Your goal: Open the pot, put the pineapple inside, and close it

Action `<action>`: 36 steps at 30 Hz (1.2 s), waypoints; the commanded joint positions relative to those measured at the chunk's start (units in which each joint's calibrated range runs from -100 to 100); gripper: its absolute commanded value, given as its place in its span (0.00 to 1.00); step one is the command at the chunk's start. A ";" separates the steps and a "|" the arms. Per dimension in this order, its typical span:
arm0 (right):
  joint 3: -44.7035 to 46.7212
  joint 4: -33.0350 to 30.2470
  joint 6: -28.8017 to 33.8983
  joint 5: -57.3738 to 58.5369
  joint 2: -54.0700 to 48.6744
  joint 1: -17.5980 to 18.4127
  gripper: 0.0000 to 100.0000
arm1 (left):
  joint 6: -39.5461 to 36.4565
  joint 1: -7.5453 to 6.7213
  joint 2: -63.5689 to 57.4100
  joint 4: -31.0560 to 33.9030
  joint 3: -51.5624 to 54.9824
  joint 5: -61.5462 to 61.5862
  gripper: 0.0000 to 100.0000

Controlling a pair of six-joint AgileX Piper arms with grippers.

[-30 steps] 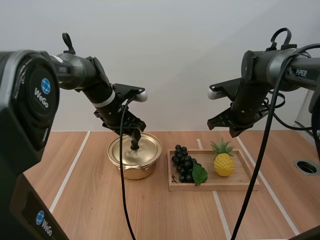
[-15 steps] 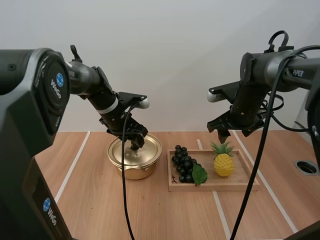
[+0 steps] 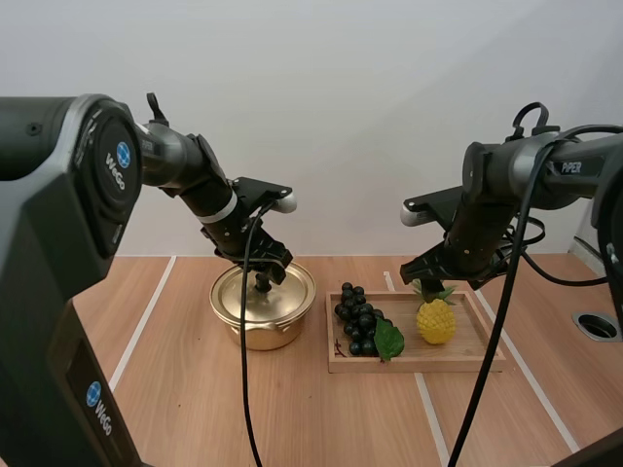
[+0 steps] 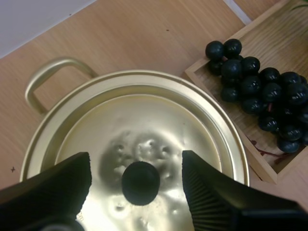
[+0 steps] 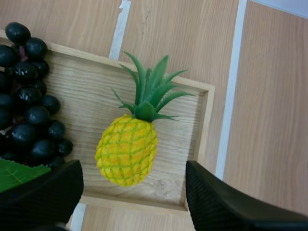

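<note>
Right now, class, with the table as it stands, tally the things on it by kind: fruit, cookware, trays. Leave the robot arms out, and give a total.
Fruit: 2 (pineapple, bunch of grapes)
Cookware: 1 (pot with its lid on)
Trays: 1 (wooden tray)
Total: 4

The right fingers (image 3: 419, 269) hide crown tips of the yellow plastic pineapple (image 3: 435, 321); the black grape bunch (image 5: 32, 115) is wholly inside the picture.
</note>
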 commanded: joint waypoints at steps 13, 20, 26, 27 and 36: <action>6.04 -0.21 0.47 -13.79 -0.16 -0.29 1.00 | -5.02 -1.32 0.26 7.38 0.14 -3.15 0.89; 6.04 -0.21 0.69 -13.92 -0.16 -0.29 1.00 | -5.02 -1.32 3.76 6.67 0.14 0.00 0.89; 6.18 -0.21 1.04 -16.46 -0.03 -0.29 1.00 | -5.02 -1.32 4.28 6.70 0.14 0.53 0.89; 6.18 -0.21 1.11 -16.68 0.27 -0.29 1.00 | -5.02 -1.32 4.28 6.70 0.14 0.53 0.89; 6.18 -0.33 1.15 -17.64 6.62 -0.29 1.00 | -5.10 -1.32 4.28 6.70 0.14 0.87 0.54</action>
